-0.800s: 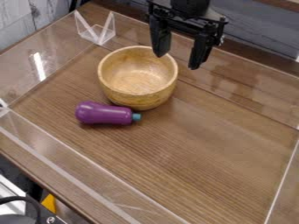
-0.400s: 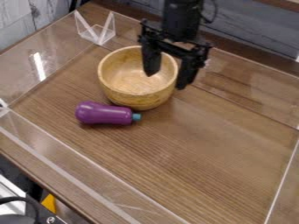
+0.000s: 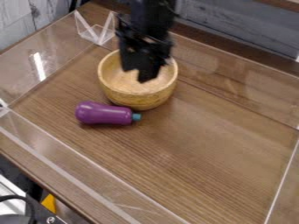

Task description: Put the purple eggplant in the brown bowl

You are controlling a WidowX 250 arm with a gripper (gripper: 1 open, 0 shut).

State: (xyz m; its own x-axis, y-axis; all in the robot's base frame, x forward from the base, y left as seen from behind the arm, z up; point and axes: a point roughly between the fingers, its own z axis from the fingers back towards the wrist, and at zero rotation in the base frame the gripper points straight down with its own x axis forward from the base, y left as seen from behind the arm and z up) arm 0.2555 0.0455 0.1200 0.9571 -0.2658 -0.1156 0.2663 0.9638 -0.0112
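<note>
Spreading under everything is the wooden table (image 3: 198, 166), walled by clear panels; the black robot arm comes down from the top edge with its gripper (image 3: 143, 66) pointing down over the brown bowl (image 3: 121, 90), fingertips at the bowl's opening; the fingers are blurred together, so I cannot tell how the jaws stand; the purple eggplant (image 3: 103, 113) lies on the table just beside the bowl's near side, teal stem pointing right.
</note>
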